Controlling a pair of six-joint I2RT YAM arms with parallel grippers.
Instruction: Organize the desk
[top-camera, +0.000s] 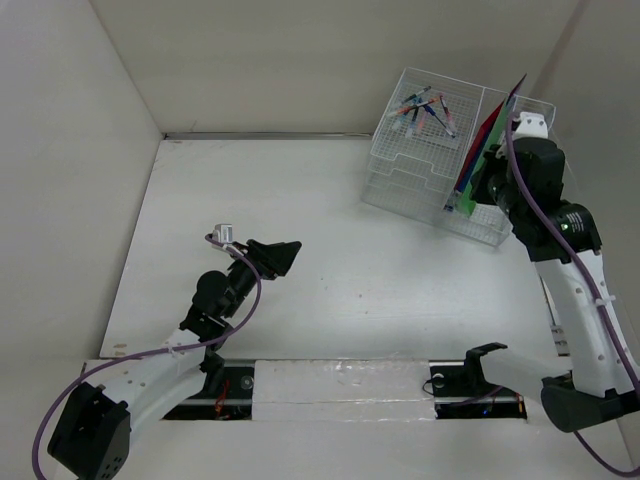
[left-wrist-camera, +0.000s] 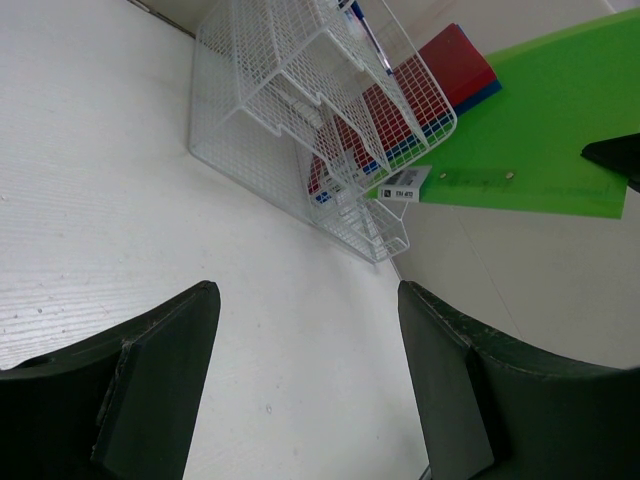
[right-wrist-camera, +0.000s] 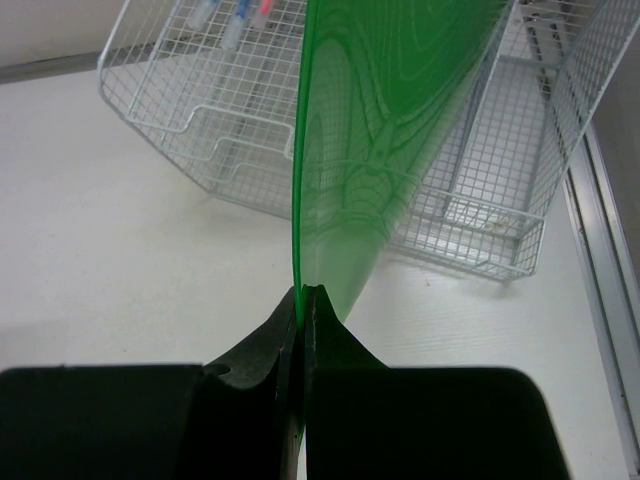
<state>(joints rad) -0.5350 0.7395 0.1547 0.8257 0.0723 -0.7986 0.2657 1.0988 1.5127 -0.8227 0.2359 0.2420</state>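
The desk is a wide white tabletop with upright white panels at its sides. A white wire-mesh organizer stands at its far right, holding several pens in its left tray and red and blue folders upright in its right slot. My right gripper is shut on the edge of a green folder, held upright at the organizer's right slot. The green folder also shows in the left wrist view. My left gripper is open and empty, well above the desk's left-middle.
A white strip runs along the near edge between the arm bases. A white side panel rises on the left and another stands close behind the organizer on the right.
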